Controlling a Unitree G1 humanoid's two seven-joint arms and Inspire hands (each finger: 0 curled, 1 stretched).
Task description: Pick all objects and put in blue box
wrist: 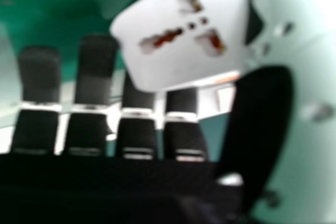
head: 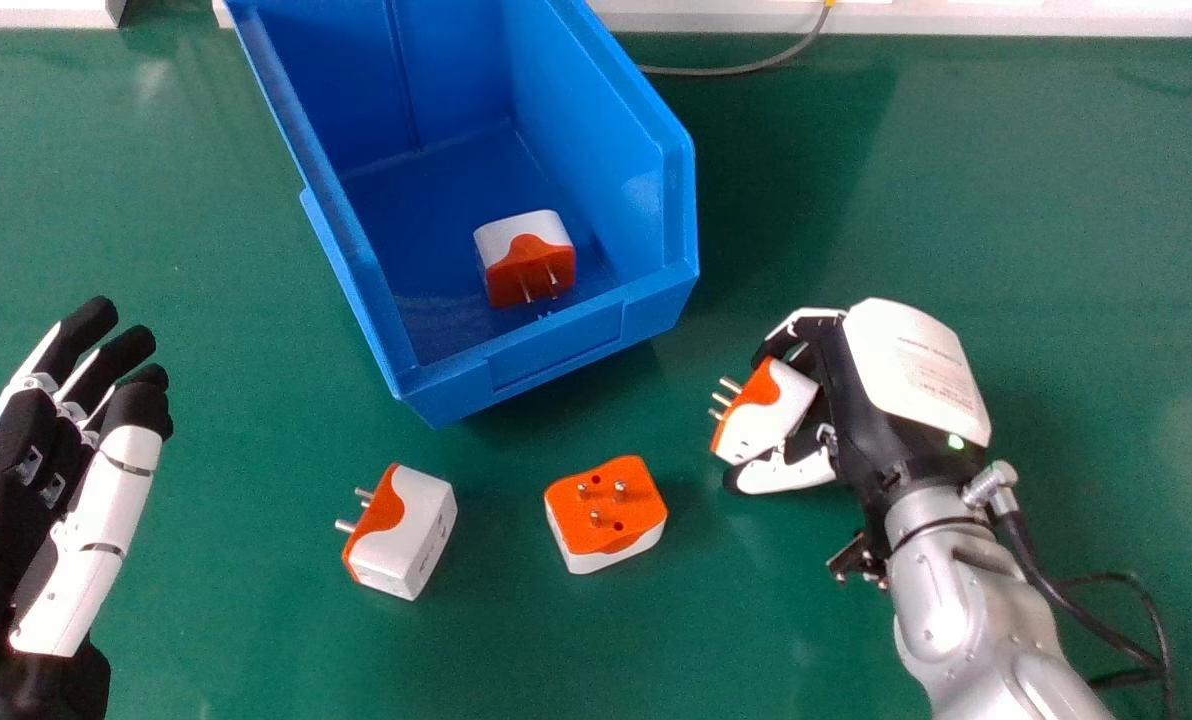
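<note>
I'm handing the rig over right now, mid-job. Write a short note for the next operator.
Right robot hand: closed round a white-and-orange adapter, beside the box's near right corner.
Left robot hand: open and holding nothing, at the head view's left.
Done: one adapter is inside the blue box.
Left: the held one, plus two on the table, one pins-up, one pins sideways.
</note>
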